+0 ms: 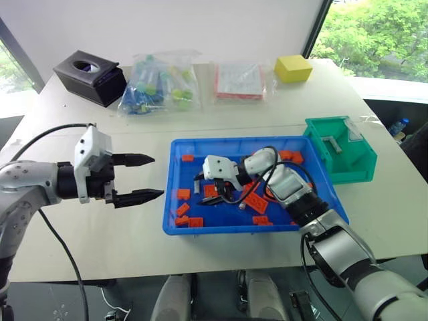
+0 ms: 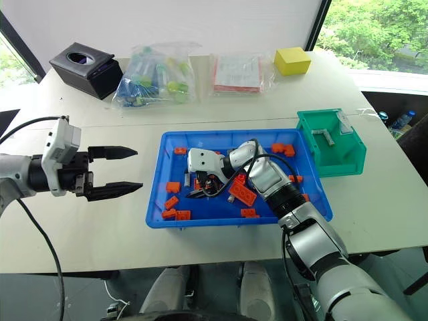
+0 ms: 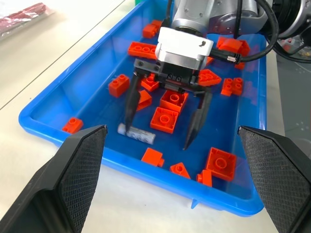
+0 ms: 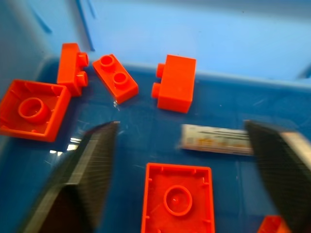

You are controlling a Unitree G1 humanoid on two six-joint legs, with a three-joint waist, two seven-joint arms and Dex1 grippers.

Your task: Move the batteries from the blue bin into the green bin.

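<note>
Blue bin [image 3: 48, 127] below us — our right gripper [image 3: 163, 138] jaws spread wide, one battery [image 3: 136, 133] between them, unheld; left gripper [image 1: 150, 177] jaws open, empty.

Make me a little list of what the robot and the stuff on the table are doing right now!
left gripper: open, hovering over the table beside the blue bin
right gripper: open, reaching down into the blue bin, fingers either side of a battery
battery: lying flat on the bin floor, near one finger, not held
bricks: orange, scattered in the blue bin
green bin: beside the blue bin, with a battery inside
</note>
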